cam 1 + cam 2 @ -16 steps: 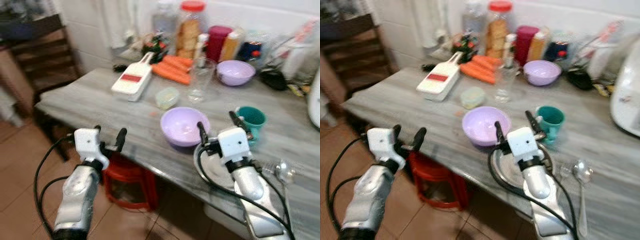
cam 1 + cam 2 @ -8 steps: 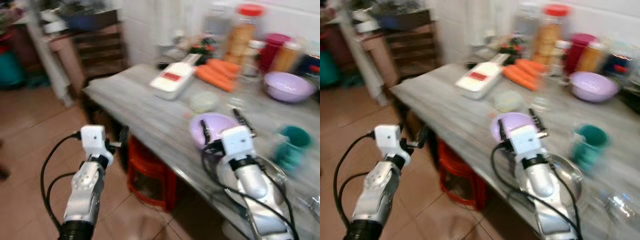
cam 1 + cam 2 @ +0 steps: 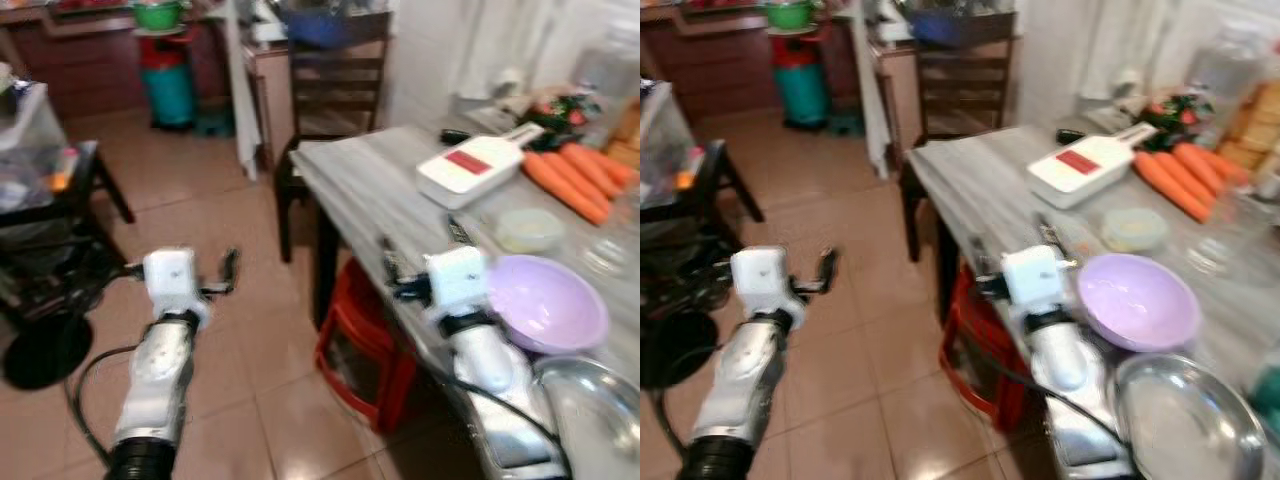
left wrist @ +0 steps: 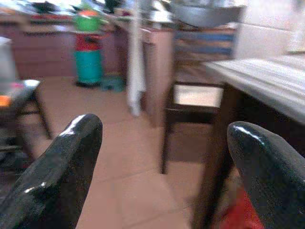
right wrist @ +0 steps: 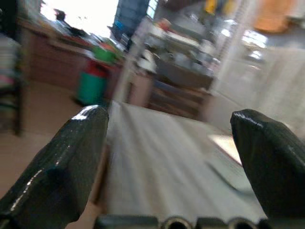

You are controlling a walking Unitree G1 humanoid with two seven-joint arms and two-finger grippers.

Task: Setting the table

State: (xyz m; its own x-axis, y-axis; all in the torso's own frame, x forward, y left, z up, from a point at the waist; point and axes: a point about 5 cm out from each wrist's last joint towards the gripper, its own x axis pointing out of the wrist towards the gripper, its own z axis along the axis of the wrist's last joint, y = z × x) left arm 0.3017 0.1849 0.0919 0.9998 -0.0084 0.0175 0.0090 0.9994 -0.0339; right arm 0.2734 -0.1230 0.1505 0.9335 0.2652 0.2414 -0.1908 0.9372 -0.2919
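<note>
Here, from the left eye view, you see the grey marble surface (image 3: 370, 185) running along the robot's right, with the tableware near its front edge, within reach: one lilac bowl (image 3: 545, 300) and, just beside it, one steel plate (image 3: 590, 395). Farther back lie one white slicer (image 3: 470, 165), a small lidded tub (image 3: 528, 228) and a row of carrots (image 3: 575, 175), too blurred to count, apparently food set aside and not place settings. The right gripper (image 3: 420, 255) hovers over the surface edge just beside the bowl, jaws parted and holding nothing. The left gripper (image 3: 228, 272) hangs over the tiled floor, well apart from the surface, jaws also empty and apart.

The right eye view repeats the scene: one dark wooden chair (image 3: 960, 85) stands at the far end, one red stool (image 3: 975, 350) is tucked beneath.

In the left wrist view, two black fingers (image 4: 62, 176) stand wide apart, framing floor and chair.

In the right wrist view, both fingers (image 5: 66, 167) are spread wide, looking along bare marble. You judge no place laid yet.
</note>
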